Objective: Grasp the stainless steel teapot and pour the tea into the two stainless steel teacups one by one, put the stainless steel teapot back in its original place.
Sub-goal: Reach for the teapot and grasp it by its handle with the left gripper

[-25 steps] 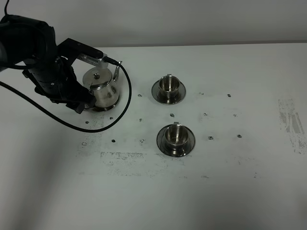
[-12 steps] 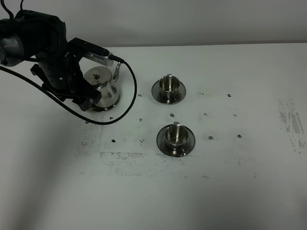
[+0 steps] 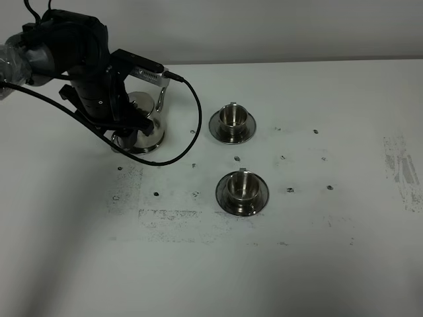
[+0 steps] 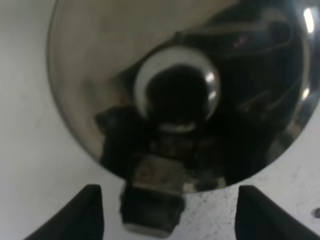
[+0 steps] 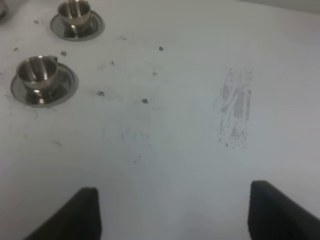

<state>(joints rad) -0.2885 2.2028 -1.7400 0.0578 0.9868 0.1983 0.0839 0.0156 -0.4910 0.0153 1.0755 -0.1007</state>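
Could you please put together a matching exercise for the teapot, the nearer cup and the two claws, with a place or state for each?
Things:
1. teapot
2. near cup
3. left claw
4. right claw

Places or states:
A. open over bare table
B. on a saucer, with no arm near it
C. partly hidden beneath the left arm
D. open, just above the teapot

Pairs: 1-C, 2-B, 3-D, 4-A.
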